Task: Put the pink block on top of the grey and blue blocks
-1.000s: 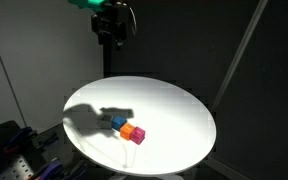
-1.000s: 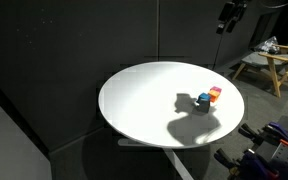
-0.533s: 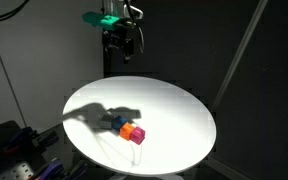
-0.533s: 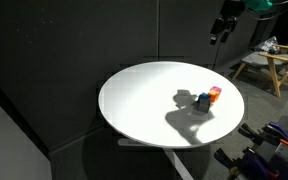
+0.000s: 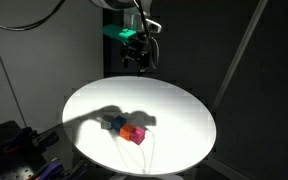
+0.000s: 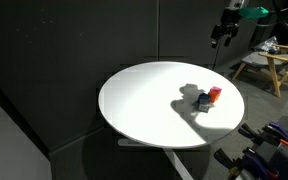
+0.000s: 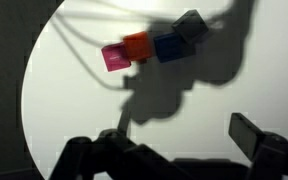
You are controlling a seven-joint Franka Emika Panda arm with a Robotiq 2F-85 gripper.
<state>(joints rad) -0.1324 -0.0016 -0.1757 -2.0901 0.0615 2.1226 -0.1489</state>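
Four small cubes lie in a row on the round white table point(image 7: 74, 110). In the wrist view they run pink block point(image 7: 114, 57), orange cube point(image 7: 136, 46), blue block point(image 7: 167, 47), grey block point(image 7: 191, 26), each touching its neighbour. The arm's shadow covers the blue and grey ones. In an exterior view I see the blue point(image 5: 117, 124), orange point(image 5: 130, 131) and pink point(image 5: 138, 137) cubes. My gripper point(image 7: 180, 140) is open and empty. It hangs high above the table's far part point(image 5: 139, 58), well away from the cubes, and also shows in an exterior view point(image 6: 224, 35).
The table point(image 5: 184, 110) stands among grey and black walls. A wooden armchair point(image 6: 264, 65) stands beyond the table's edge. Dark equipment point(image 5: 14, 150) sits low beside the table. A slanted pole point(image 5: 239, 50) rises behind it.
My gripper has come down and moved across toward the table's centre. Its shadow has slid over the blue and grey blocks. The cubes have not moved.
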